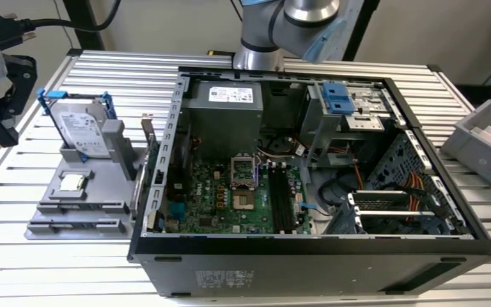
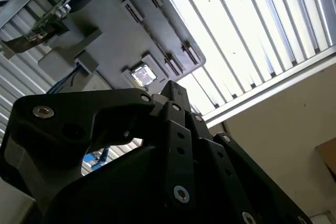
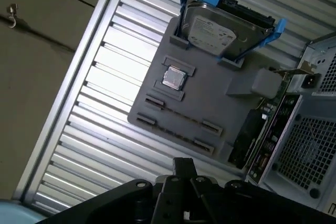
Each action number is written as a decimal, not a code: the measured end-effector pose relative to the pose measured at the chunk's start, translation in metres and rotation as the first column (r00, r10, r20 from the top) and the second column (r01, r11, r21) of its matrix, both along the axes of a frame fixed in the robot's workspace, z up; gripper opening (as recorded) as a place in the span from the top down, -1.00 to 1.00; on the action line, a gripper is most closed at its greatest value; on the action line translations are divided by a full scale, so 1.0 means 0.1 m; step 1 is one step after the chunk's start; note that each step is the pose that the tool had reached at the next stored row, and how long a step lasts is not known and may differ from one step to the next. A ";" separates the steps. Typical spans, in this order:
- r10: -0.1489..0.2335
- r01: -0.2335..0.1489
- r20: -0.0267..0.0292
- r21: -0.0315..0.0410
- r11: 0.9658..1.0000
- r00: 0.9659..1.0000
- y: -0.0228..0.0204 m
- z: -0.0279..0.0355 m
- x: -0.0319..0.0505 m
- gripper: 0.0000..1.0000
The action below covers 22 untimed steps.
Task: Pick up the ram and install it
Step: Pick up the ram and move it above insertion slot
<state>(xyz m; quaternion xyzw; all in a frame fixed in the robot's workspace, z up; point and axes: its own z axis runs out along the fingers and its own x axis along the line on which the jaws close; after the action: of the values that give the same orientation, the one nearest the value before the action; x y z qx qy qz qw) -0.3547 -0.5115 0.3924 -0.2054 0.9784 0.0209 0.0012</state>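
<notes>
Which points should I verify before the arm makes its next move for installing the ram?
1. Ram located: cannot tell; I cannot pick out a stick on the grey fixture.
2. Gripper apart from fixture and case: ok.
3. Case open, memory slots exposed from above: ok.
4. Memory slots free: cannot tell.
5. Hard drive and small chip seated in the fixture: ok.
</notes>
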 end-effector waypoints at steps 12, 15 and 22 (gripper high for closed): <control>0.072 -0.072 0.000 -0.001 0.997 0.997 0.000 0.000 0.000 1.00; 0.090 -0.090 0.000 -0.001 0.996 0.996 0.000 0.000 0.000 1.00; 0.136 -0.136 0.000 -0.002 0.991 0.991 0.000 0.000 0.000 1.00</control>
<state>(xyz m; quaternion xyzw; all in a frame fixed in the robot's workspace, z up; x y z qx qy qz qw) -0.3548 -0.5115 0.3924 -0.2715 0.9622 0.0198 -0.0004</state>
